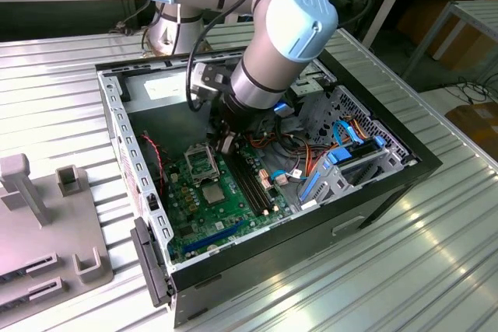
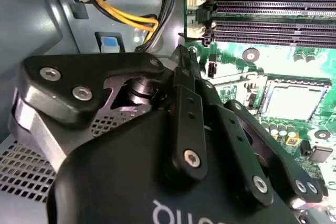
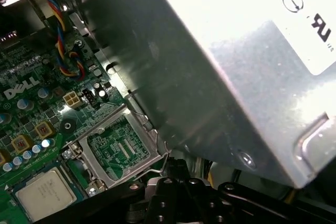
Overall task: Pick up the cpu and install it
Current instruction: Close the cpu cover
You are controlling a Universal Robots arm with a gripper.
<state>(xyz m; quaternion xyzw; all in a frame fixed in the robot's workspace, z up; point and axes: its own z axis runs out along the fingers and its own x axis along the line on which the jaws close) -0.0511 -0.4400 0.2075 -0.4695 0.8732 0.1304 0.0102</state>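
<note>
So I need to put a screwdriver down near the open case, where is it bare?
The ribbed metal table is bare on the exterior view's right of the black computer case. Inside it is crowded: green motherboard, cables, blue drive bracket, and the arm's gripper.

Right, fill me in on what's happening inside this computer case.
A single robot arm is reaching down into the open computer case, with its gripper low over the green motherboard. The cpu is not in the gripper. It lies flat in its socket on the board, and the socket's metal frame beside it is swung open. The gripper sits close to that frame.
</note>
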